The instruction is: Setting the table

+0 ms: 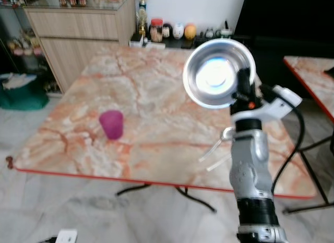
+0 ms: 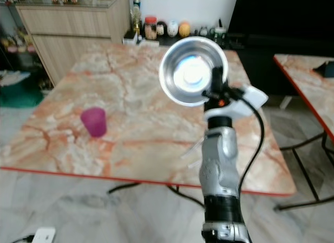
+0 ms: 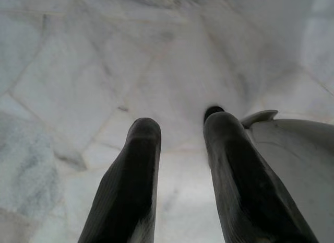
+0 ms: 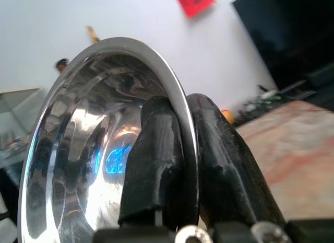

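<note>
My right gripper (image 1: 245,80) is raised above the near right part of the marble table (image 1: 156,112) and is shut on the rim of a shiny steel bowl (image 1: 214,73), held tilted with its inside facing me. The right wrist view shows the bowl (image 4: 88,149) pinched between the two black fingers (image 4: 156,154). A purple cup (image 1: 111,124) stands upright on the table's near left part, well apart from the bowl. My left gripper (image 3: 180,133) hangs open over the pale tiled floor with nothing between its fingers.
A wooden cabinet (image 1: 78,29) stands at the back left, with jars and small ornaments (image 1: 167,31) on a low shelf behind the table. A second marble table (image 1: 313,76) is at the right. A green bag (image 1: 21,91) lies on the floor at left.
</note>
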Available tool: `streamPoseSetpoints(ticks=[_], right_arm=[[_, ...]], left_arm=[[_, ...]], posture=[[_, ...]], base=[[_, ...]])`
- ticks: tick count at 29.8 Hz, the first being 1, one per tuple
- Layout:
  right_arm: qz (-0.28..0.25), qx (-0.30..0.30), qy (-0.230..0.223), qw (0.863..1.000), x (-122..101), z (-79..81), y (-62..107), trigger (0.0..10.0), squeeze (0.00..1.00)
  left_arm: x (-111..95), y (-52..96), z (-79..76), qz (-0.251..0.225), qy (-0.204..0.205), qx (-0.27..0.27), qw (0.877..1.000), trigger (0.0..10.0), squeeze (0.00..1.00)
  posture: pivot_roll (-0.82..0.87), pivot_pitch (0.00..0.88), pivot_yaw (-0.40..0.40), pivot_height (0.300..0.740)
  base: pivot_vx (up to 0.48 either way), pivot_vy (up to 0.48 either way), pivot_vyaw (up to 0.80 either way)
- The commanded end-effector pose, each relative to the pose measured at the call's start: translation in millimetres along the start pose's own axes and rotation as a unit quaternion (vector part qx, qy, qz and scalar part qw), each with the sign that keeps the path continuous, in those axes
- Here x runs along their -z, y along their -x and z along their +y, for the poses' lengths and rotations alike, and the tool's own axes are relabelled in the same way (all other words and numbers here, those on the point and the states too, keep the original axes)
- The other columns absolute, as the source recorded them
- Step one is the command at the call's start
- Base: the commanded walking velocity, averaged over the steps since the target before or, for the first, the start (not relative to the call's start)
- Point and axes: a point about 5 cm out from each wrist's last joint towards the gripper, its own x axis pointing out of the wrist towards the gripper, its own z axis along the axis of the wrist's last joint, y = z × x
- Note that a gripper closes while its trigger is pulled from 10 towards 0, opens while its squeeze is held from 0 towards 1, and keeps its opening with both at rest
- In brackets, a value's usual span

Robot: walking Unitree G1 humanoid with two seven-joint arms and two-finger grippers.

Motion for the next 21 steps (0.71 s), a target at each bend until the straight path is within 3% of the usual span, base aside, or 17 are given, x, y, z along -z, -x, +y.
streamPoseSetpoints(ticks=[1, 21], right_arm=[[-0.018, 0.014, 0.008, 1.0, -9.9, -7.0, -0.5, 10.0, 0.0], [-0.016, 0.011, 0.011, 1.0, -9.0, -5.1, 0.5, 10.0, 0.0]], left_arm=[[2.2, -0.2, -3.0, 0.005, 0.001, 0.003, 1.0, 10.0, 0.0], [0.7, -0.3, -1.6, 0.004, -0.003, 0.003, 1.0, 10.0, 0.0]], posture=[[-0.02, 0.0, -0.017, 0.74], [-0.02, 0.0, -0.011, 0.74]], base=[[0.0, -0.36, 0.0], [0.0, -0.407, 0.0]])
